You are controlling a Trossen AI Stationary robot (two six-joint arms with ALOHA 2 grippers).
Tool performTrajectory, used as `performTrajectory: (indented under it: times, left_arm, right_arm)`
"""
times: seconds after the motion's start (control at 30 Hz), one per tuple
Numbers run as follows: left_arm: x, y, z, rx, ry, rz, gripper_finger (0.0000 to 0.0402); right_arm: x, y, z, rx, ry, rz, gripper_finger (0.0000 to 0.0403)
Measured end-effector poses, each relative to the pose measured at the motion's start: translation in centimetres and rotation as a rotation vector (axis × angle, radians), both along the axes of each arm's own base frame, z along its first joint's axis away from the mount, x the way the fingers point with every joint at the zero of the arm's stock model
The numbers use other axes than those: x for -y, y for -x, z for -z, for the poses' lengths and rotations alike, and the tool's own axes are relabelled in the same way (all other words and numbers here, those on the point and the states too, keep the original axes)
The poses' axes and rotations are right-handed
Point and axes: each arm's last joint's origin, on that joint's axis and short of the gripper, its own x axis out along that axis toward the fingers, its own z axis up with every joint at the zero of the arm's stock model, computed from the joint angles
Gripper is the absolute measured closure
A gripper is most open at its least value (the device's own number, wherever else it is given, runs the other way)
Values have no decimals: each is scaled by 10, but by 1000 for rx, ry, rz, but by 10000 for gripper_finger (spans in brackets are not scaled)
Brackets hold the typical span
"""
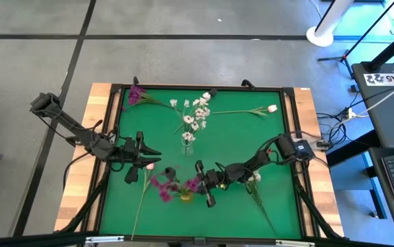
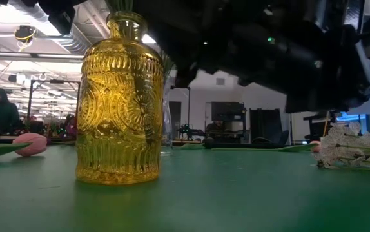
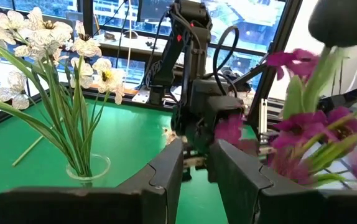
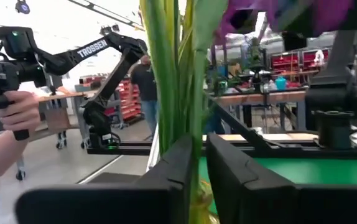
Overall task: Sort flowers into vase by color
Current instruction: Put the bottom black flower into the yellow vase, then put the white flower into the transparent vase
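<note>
A yellow glass vase (image 1: 183,195) (image 2: 119,103) stands near the table's front with magenta flowers (image 1: 164,189) (image 3: 303,130) in it. My right gripper (image 1: 191,184) (image 4: 199,155) reaches in level from the right. Its fingers are slightly apart on either side of the flowers' green stalks (image 4: 172,93) above the vase. A clear vase (image 1: 187,145) (image 3: 88,169) at mid-table holds white flowers (image 1: 195,113). My left gripper (image 1: 157,152) (image 3: 197,162) hovers open and empty left of the clear vase. Loose stems lie flat: a pink tulip (image 1: 149,166) (image 2: 30,144), another tulip (image 1: 272,108), a magenta flower (image 1: 136,95), and a white spray (image 1: 254,178) (image 2: 349,145). My right gripper has a green stalk (image 4: 196,124) of the magenta flowers in the narrow gap between its fingers, coming at it level from the table's right and across the stalk. Whether the fingers touch it I cannot tell. The stalk stands upright with its foot in the yellow vase.
A black frame (image 1: 204,88) rims the green mat, with wooden table edges outside it. Beyond the table, a person's hand (image 4: 10,112) holds a handle. The mat between the clear vase and the far tulip is bare.
</note>
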Motion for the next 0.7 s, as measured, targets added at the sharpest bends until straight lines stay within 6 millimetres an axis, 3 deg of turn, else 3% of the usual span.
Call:
performTrajectory:
  times: [0.4, 0.7]
  left_arm:
    - [0, 0, 0, 3, -22, -15, 312]
    - [-4, 2, -21, 31, -79, -79, 312]
  right_arm:
    - [18, 42, -12, -120, 40, 67, 269]
    - [33, 74, -59, -189, 158, 187, 264]
